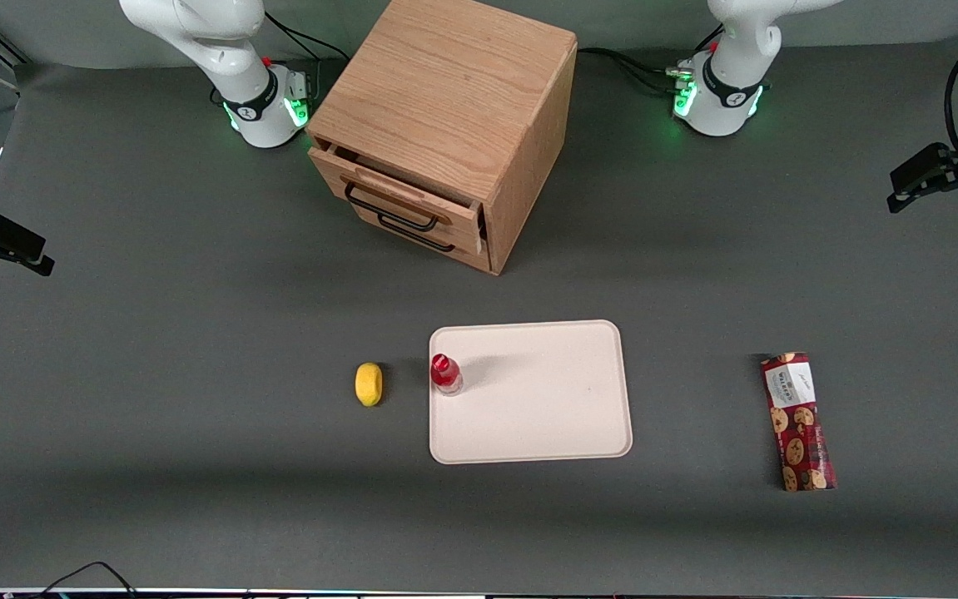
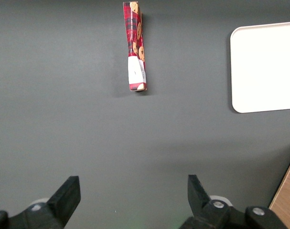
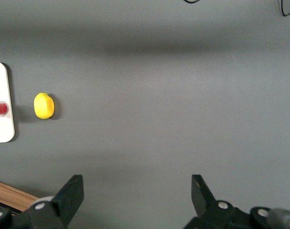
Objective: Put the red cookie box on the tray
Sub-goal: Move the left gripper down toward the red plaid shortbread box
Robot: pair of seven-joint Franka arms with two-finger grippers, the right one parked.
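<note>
Dark-red and printed with cookies, the red cookie box [image 1: 798, 422] lies flat on the grey table [image 1: 154, 374] toward the working arm's end, well apart from the tray [image 1: 545, 416]; we judge it light, fairly stiff and somewhat crushable, best pinched across its narrow width near mid-length. Our gripper [image 2: 134, 199] hangs high above bare table, jaws wide apart and empty. A red-capped bottle [image 1: 445, 373] stands on one tray edge with a yellow lemon [image 1: 369, 384] beside it and a wooden drawer cabinet [image 1: 445, 125] farther from the front camera; none blocks the path.

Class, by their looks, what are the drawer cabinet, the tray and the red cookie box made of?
Drawer cabinet: wood, grain visible, matte. Tray: probably plastic, smooth pale cream. Red cookie box: printed card or film, unclear which. The gripper hangs open above bare table.
</note>
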